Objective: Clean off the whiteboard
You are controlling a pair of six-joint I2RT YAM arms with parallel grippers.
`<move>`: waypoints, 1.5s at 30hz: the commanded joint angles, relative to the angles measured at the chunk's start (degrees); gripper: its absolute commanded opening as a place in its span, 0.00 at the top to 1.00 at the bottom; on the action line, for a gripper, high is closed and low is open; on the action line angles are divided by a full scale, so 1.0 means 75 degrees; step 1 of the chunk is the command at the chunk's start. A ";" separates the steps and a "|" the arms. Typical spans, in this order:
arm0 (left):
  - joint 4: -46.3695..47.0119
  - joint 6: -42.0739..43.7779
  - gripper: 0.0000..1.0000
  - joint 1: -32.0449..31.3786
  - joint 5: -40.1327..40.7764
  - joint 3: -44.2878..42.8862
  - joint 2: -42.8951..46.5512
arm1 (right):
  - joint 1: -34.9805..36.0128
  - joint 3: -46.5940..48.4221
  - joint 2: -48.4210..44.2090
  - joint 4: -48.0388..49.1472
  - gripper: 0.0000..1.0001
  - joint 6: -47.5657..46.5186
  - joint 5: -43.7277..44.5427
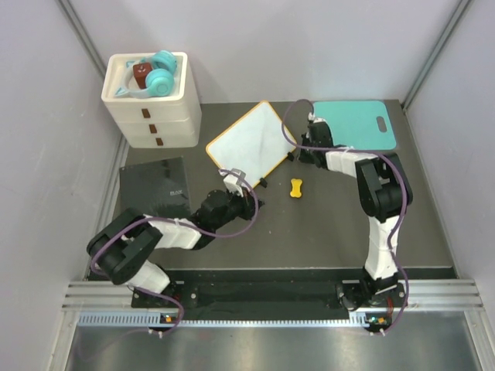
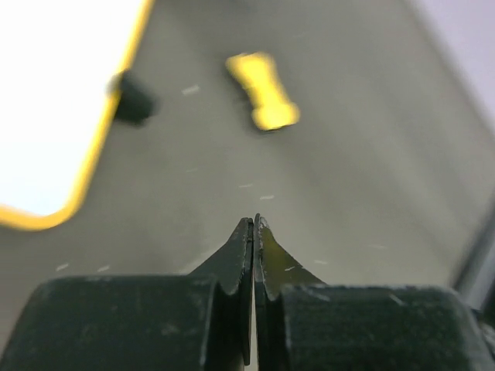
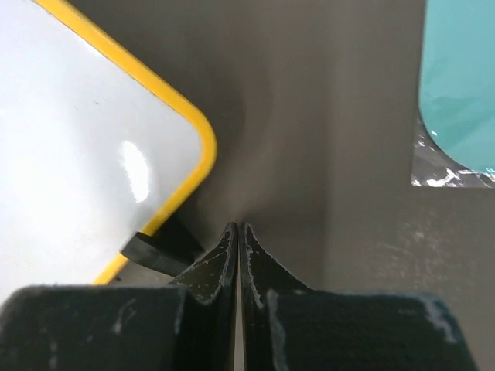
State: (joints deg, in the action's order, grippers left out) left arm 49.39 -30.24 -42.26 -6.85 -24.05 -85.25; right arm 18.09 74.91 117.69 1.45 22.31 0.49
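Observation:
The whiteboard (image 1: pixel 249 141), white with an orange-yellow frame, lies tilted at the middle back of the dark table and bears no visible scribbles. My left gripper (image 1: pixel 251 199) is shut and empty just off its near corner. In the left wrist view the gripper (image 2: pixel 254 222) hovers over bare table, with the board (image 2: pixel 54 100) and a black foot (image 2: pixel 133 97) at the upper left. My right gripper (image 1: pixel 302 152) is shut and empty beside the board's right corner. In the right wrist view the gripper (image 3: pixel 238 226) is next to the board (image 3: pixel 93 154) and a foot (image 3: pixel 158 249).
A small yellow bone-shaped object (image 1: pixel 296 188) lies on the table between the grippers, also in the left wrist view (image 2: pixel 263 91). A teal mat (image 1: pixel 356 124) lies at the back right, a black pad (image 1: pixel 155 188) at left, and a white drawer unit (image 1: pixel 151 116) at back left.

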 commanded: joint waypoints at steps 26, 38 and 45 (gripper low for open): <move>-0.5143 -0.0573 1.00 -0.0178 0.4007 -0.3367 -0.2121 | 0.0611 -0.0133 -0.0141 0.0427 1.00 0.0471 -0.1542; -0.4513 -0.0527 1.00 -0.0201 0.4230 -0.2550 -0.1234 | 0.1373 -0.0883 -0.0691 0.0334 1.00 0.0624 -0.1215; -0.5058 -0.0094 1.00 -0.0178 0.4919 -0.2218 -0.0129 | 0.1573 -0.1059 -0.0879 0.0392 1.00 0.0565 -0.1214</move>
State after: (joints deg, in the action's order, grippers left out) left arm 12.05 -33.67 -43.55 25.76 -39.68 -90.67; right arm 28.38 67.26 113.71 4.67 26.22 -7.77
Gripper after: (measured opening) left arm 0.010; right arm 0.002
